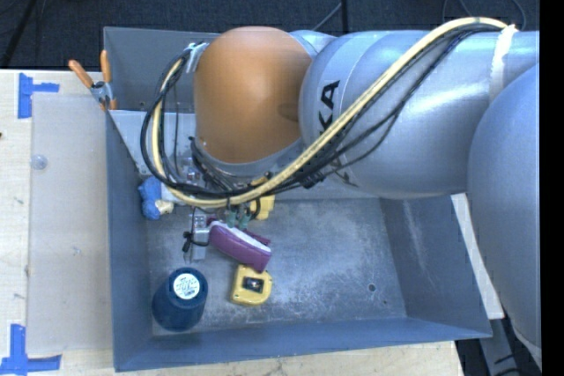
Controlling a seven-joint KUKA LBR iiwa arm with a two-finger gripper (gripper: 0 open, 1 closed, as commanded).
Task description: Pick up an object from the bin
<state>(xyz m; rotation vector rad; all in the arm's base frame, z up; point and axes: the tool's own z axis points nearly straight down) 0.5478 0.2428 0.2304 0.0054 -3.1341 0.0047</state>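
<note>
Camera view: gripper (198, 239) beside purple block (241, 246); yellow tape measure (250, 286) near

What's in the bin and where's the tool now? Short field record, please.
bin: grey metal, things in its left part
tool: low, beside purple block
purple block: oblong, lying flat
near: yellow tape measure; dark blue cylinder, white round top, front-left corner
left wall: small blue-and-white thing
held: cannot tell
</note>
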